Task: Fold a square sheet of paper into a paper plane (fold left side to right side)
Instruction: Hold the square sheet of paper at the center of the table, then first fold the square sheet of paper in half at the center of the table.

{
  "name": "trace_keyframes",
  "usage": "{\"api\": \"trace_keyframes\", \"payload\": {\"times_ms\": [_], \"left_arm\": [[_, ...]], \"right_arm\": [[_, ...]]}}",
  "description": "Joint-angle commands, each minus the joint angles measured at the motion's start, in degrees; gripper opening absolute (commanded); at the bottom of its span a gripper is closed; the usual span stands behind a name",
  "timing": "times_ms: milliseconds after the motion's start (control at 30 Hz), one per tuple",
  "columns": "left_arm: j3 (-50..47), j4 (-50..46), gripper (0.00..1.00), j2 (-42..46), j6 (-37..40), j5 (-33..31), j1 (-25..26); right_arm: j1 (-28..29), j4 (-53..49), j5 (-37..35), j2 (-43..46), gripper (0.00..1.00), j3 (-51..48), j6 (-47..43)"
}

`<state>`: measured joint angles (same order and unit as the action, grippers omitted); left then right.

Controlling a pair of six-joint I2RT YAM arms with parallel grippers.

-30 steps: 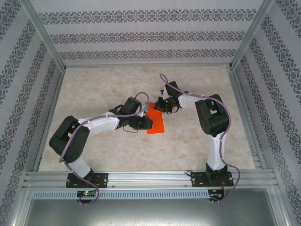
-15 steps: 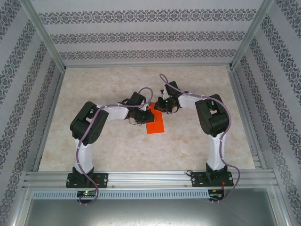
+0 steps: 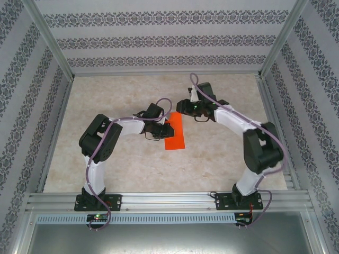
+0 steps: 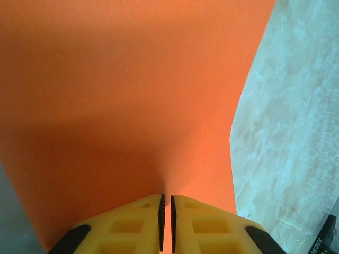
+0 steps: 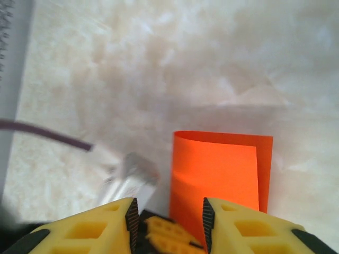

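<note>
- Top view: the sheet of paper [image 3: 175, 133] lies mid-surface [image 3: 122, 169] and reads as one flat orange strip. The left fingers [image 3: 159, 131] sit at its left edge, too small and dark to judge their gap. The right fingers [image 3: 184, 107] hang just past the strip's far end, apart from it. I cannot tell their spread from here.
- Left wrist: the sheet is cut off at the top and left edges of the frame. The left fingers [image 4: 132, 227] are drawn narrow, a slit between the pads with orange running into it, and they rest on top of the sheet. Marbled surface shows at the right.
- Right wrist: the right fingers [image 5: 106, 233] stand partly apart, holding nothing. Below them the sheet [image 5: 217, 174] shows two layers, the upper stopping short of the lower along one long side. The top view does not resolve this. Yellow tips of the left fingers show at its near end, half hidden, with a blurred arm part beside them.
</note>
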<state>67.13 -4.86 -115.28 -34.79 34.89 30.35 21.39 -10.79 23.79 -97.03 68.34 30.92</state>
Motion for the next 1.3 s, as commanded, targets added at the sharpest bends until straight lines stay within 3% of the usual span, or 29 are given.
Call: {"api": "trace_keyframes", "payload": {"times_ms": [0,100,300,533,733,1000,1267], "left_arm": [[-0.97,-1.89,0.16,-1.87,-0.32,-1.15,0.08],[-0.76,-1.98,0.16,-1.87,-0.16,-1.14,0.11],[-0.5,-2.13,0.16,-1.8,0.12,-1.17,0.08],[0.44,-3.01,0.16,-1.79,0.53,-1.02,0.06],[1.35,-3.19,0.17,-0.63,0.36,-0.64,0.04],[5.78,-4.79,0.22,-0.29,0.93,-0.07,-0.67],[4.71,-6.04,0.22,-1.32,1.23,-3.62,-0.98]], "right_arm": [[-0.48,-7.44,0.53,4.57,0.29,-4.72,-4.1],[0.94,-6.74,4.38,7.05,0.15,-10.55,-1.78],[4.71,-0.24,5.47,3.01,0.03,-17.26,4.01],[5.19,0.31,4.31,-4.22,0.01,-16.92,3.74],[5.16,-5.47,1.19,-6.86,0.0,-15.9,1.88],[4.9,-10.47,-3.22,-8.17,0.0,-15.1,-0.94],[4.72,-11.05,-3.13,-8.46,0.0,-14.11,-1.52]]}}
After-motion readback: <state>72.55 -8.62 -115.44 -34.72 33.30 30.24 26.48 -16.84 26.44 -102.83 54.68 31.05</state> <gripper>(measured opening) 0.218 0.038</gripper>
